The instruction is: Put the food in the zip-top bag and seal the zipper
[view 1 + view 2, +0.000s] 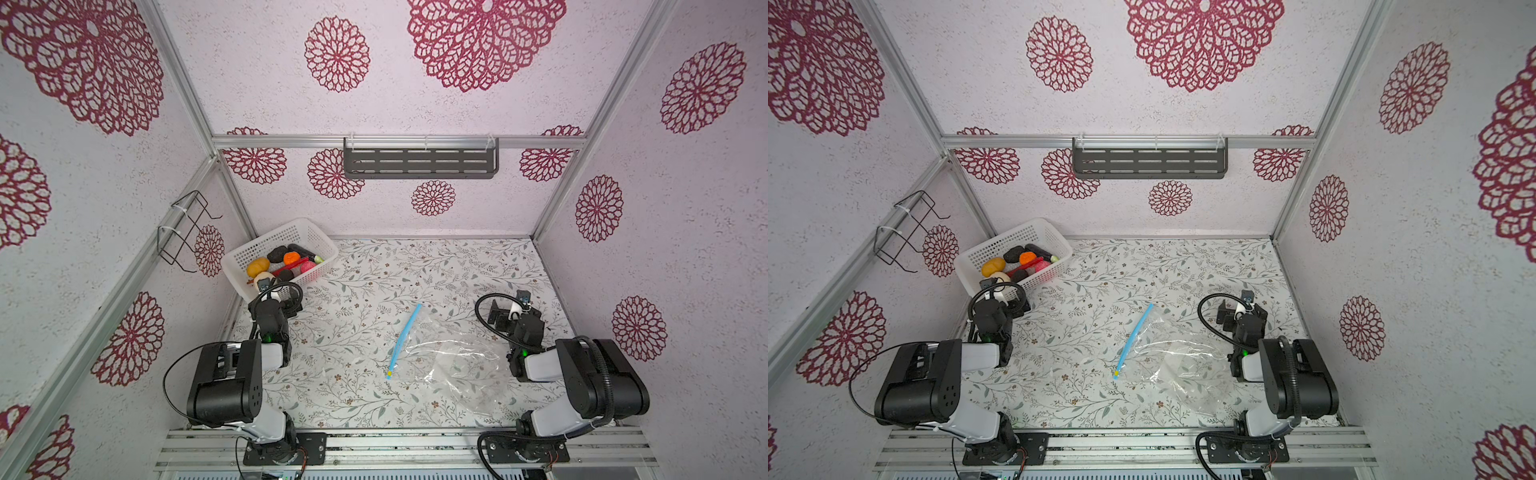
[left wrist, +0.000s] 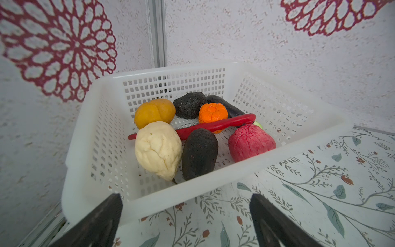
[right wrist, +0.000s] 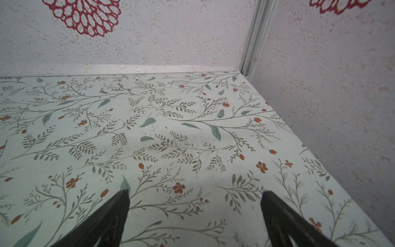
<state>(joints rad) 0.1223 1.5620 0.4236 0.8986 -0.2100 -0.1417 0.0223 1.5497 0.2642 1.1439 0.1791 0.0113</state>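
Bright, even, soft light with faint shadows; wide-angle bending at the edges; near claw tips blurred.

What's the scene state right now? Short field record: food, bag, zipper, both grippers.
food: all in the white basket, far-left corner of the table
zip-top bag: empty, lying flat, right of centre
zipper: blue strip facing the basket side; yellow slider at its near end; sealed or not, cannot tell
left gripper: open, empty, facing the basket's near wall
right gripper: open, empty, over bare table
progress: nothing bagged yet
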